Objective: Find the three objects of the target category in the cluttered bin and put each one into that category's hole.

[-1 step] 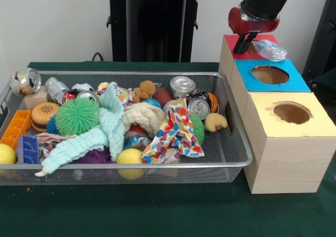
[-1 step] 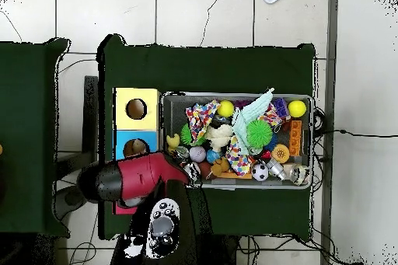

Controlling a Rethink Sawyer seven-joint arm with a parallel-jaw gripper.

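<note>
A dark green table (image 1: 157, 210) is carrying a wire bin (image 1: 231, 142) full of toys, cans and cloths beside 3 coloured boxes. The end effector (image 1: 244, 43) is hovering over the red box (image 1: 231, 40), fingers narrow, with a crumpled plastic bottle (image 1: 269, 50) lying beside them, seemingly let go. It is sitting on the red top, not clearly down the hole.
</note>
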